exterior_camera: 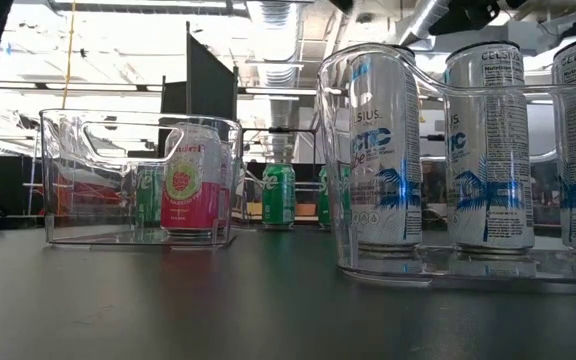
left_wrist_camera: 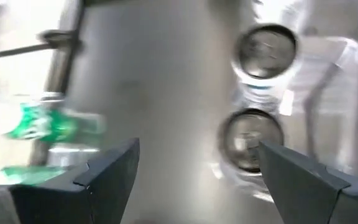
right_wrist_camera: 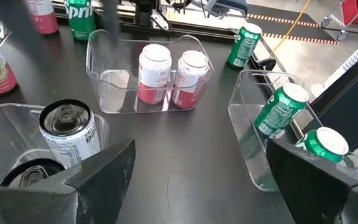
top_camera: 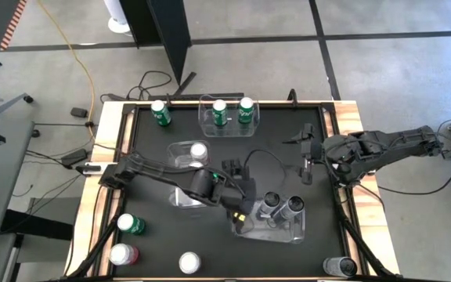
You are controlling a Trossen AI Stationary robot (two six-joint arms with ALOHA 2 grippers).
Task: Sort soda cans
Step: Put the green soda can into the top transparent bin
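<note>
My left gripper (top_camera: 241,215) is open over the left end of the near-right clear bin (top_camera: 297,233), which holds dark grey cans (top_camera: 271,205). In the left wrist view the gripper (left_wrist_camera: 194,180) has nothing between its fingers, and two silver can tops (left_wrist_camera: 250,140) show beyond them. The low view shows three of these cans (exterior_camera: 488,150) upright in that bin. My right gripper (top_camera: 308,157) waits open near the table's right edge, and nothing is in it (right_wrist_camera: 197,186). Two green cans (top_camera: 220,112) stand in the far bin. Red-pink cans (right_wrist_camera: 155,73) stand in a middle bin.
Loose cans stand on the table: a green one (top_camera: 160,112) at the far left, a green one (top_camera: 130,225), a red-pink one (top_camera: 124,254) and another (top_camera: 189,262) near the left front, and a dark one (top_camera: 337,266) at the near right corner. Bare table lies between the bins.
</note>
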